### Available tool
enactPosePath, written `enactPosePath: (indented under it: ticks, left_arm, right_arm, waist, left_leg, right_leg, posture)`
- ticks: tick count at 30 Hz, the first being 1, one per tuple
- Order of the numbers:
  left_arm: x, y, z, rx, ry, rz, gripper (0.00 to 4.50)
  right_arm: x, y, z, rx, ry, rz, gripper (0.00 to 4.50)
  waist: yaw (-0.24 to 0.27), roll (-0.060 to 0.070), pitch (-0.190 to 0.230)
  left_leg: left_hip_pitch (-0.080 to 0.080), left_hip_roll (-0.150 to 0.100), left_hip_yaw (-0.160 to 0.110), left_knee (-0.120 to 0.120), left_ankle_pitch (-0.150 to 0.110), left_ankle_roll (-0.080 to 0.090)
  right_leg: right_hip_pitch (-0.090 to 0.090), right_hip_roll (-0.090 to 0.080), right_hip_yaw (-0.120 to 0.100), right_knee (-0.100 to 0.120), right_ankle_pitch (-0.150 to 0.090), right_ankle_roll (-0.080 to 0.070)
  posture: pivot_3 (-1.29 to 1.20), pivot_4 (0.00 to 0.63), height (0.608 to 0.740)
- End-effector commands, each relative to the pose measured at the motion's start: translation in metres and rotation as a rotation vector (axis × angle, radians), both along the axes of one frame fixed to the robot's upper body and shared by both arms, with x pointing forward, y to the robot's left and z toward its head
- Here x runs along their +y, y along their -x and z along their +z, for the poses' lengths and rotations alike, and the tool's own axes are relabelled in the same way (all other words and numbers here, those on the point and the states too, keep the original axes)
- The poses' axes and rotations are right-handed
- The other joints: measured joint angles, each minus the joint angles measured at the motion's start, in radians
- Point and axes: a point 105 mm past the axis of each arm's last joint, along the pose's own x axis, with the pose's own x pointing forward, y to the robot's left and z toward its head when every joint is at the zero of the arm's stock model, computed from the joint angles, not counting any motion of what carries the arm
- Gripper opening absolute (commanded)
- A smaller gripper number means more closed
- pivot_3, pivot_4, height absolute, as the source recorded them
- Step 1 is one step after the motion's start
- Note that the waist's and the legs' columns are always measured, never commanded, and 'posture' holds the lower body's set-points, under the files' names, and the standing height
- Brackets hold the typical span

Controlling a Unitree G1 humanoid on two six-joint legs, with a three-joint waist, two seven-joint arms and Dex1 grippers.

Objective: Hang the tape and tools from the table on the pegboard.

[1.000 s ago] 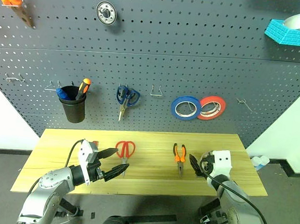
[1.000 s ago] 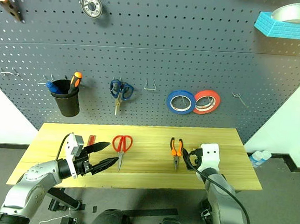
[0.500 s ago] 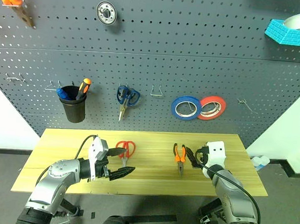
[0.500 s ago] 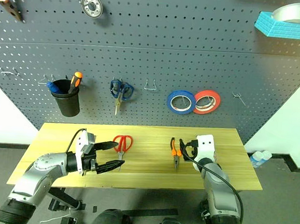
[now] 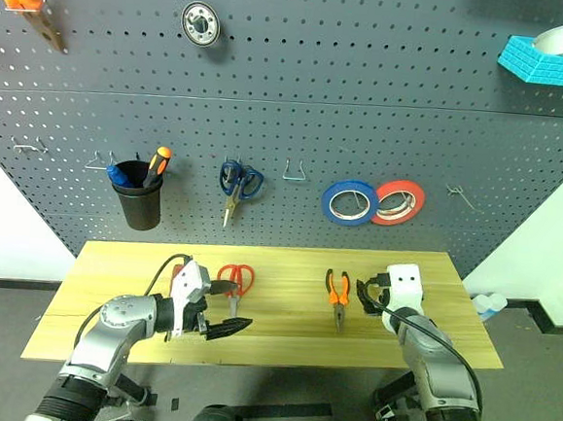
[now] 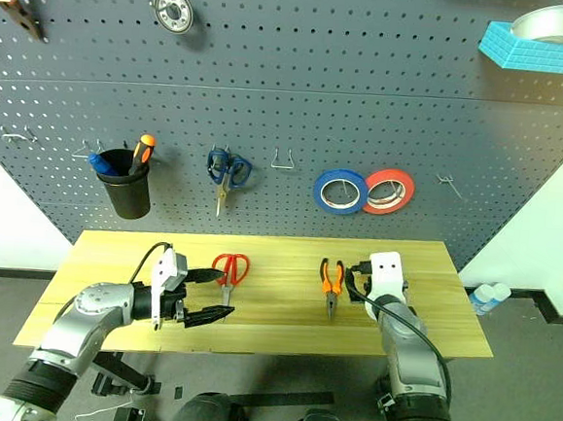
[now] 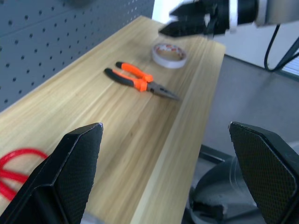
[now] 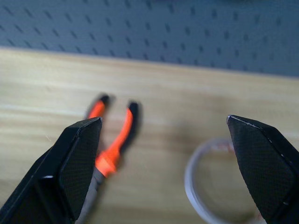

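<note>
The pegboard [image 5: 300, 105] filled the whole upper part of the frame, and on it already hung things that were not mine to move: a black cup [image 5: 136, 202] of screwdrivers at the left, blue-handled scissors [image 5: 237, 186] in the middle, and a blue roll [image 5: 348, 202] beside a red-orange roll [image 5: 397, 202] to the right of centre. A bare hook [image 5: 295, 171] stood between the scissors and the rolls, and another [image 5: 459, 195] to the right of the rolls. Below it the surface [image 5: 102, 265] ran across the lower middle of the frame, and every item I had been asked to hang lay on it, so I judged the job not yet begun. The red-handled scissors [image 5: 236, 281] lay left of centre on the surface, the pliers [image 5: 337, 295] right of centre, and the tape [image 7: 169, 55] lay flat near the right end, just beyond the pliers in my left wrist view. Of the thin red-handled screwdriver I could make out at most a sliver by my left arm, too small to be sure. My left hand [image 5: 225, 307] hovered low over the near edge, just beside the red scissors, its fingers spread wide and holding nothing. My right hand [image 5: 365, 295] hung just right of the pliers, near the tape, its fingers [image 8: 77, 165] also wide apart and empty. All the hanging remained to be done.
</note>
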Motion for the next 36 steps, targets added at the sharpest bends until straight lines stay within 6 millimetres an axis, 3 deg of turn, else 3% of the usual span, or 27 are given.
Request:
enactPosePath:
  ticks: [1, 10, 30, 36]
  left_arm:
    - [-0.007, -0.003, 0.012, -0.057, 0.002, -0.045, 4.50]
    - [-0.012, -0.007, 0.021, -0.077, 0.007, -0.067, 4.50]
    - [-0.003, 0.019, 0.028, -0.029, 0.008, -0.061, 4.50]
    - [0.000, 0.026, 0.029, -0.013, 0.011, -0.038, 4.50]
  right_arm:
    - [-0.005, -0.009, 0.009, -0.020, 0.021, -0.030, 4.47]
    - [-0.007, -0.008, 0.002, 0.038, 0.016, -0.056, 4.47]
    - [-0.013, -0.006, -0.010, 0.130, 0.010, -0.040, 4.47]
    - [-0.024, 0.001, -0.010, 0.142, -0.009, -0.066, 4.47]
  waist:
    - [-0.002, 0.001, 0.001]
    - [-0.004, 0.002, 0.008]
    - [-0.024, 0.003, 0.055]
    - [-0.024, 0.002, 0.075]
  left_leg:
    - [0.000, 0.000, 0.000, 0.000, 0.000, 0.000]
    - [0.000, 0.000, 0.000, 0.000, 0.000, 0.000]
    - [0.000, 0.000, 0.000, -0.002, 0.000, 0.000]
    - [-0.001, 0.000, 0.000, -0.001, 0.000, 0.000]
  right_leg:
    - [0.000, 0.000, 0.000, 0.000, 0.000, 0.000]
    - [0.000, 0.000, 0.000, 0.000, 0.000, 0.000]
    - [-0.001, 0.000, 0.000, -0.001, 0.000, 0.000]
    - [0.000, -0.001, 0.000, -0.002, 0.000, 0.000]
  posture:
    - [0.07, 0.035, 0.740]
    - [0.06, 0.048, 0.740]
    - [0.09, 0.104, 0.740]
    - [0.09, 0.128, 0.740]
